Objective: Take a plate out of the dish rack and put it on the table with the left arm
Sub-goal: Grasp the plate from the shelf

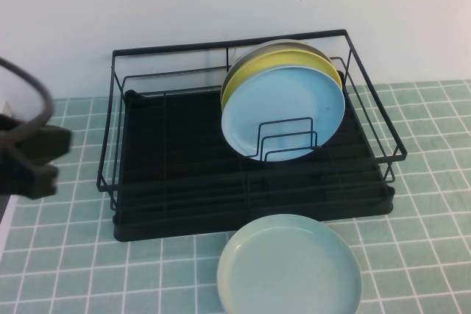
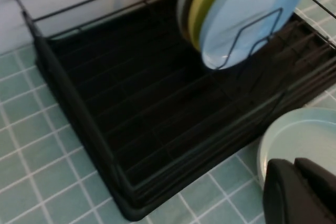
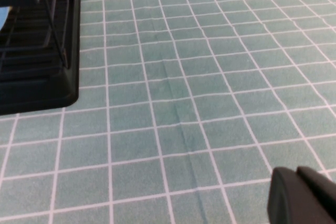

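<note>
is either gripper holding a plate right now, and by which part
No plate is held. The left gripper sits at the table's left edge, away from the sky-blue plate standing in the dish rack. The right gripper hangs over bare tiles.

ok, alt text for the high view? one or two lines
A black dish rack on a green tiled table holds a sky-blue plate upright before a yellow plate. A mint-green plate lies flat in front; the left gripper hovers at far left.
</note>
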Controlling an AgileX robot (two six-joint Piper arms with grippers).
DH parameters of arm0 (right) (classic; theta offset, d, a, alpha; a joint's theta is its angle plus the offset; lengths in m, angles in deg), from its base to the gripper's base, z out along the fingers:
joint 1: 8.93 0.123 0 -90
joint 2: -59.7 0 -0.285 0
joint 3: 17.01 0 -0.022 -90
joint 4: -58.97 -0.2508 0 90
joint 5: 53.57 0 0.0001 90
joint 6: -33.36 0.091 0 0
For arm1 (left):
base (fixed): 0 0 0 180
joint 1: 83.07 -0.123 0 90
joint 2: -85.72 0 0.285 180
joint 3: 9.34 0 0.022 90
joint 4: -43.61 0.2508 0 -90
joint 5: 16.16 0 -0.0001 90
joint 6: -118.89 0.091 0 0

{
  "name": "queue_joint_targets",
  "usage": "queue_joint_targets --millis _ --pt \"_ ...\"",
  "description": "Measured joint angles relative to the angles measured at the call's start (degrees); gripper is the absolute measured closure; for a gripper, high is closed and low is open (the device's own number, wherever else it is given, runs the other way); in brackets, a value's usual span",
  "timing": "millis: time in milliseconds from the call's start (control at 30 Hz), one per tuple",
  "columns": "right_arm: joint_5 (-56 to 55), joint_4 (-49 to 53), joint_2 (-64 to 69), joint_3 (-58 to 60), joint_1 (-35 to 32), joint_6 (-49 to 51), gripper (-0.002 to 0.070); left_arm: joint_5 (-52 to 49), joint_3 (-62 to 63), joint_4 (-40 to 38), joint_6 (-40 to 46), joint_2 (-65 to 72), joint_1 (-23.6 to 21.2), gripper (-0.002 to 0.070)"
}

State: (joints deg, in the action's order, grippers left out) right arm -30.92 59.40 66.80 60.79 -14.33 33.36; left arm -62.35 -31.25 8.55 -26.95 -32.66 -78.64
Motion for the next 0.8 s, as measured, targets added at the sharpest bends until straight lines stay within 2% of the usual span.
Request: queue_joint_targets --millis 200,367,533,633,800 --pt "0.0 0.0 0.0 0.0 0.0 0.0 0.0678 -2.2 1.1 -9.9 16.1 9.6 0.0 0.0678" --pt "0.0 0.0 0.0 0.0 0.0 0.0 0.0678 -5.7 7.2 -10.6 20.4 17.3 0.0 0.0678" --pt "0.0 0.0 0.0 0.0 0.0 0.0 0.0678 -8.5 14.8 -10.5 20.8 24.6 0.4 0.0678" --pt "0.0 0.0 0.0 0.0 0.0 0.0 0.0678 -8.6 19.4 -7.1 21.1 28.2 2.9 0.0678" --pt "0.0 0.0 0.0 0.0 0.0 0.0 0.0678 -6.7 24.9 3.3 18.5 33.5 11.6 0.0678"
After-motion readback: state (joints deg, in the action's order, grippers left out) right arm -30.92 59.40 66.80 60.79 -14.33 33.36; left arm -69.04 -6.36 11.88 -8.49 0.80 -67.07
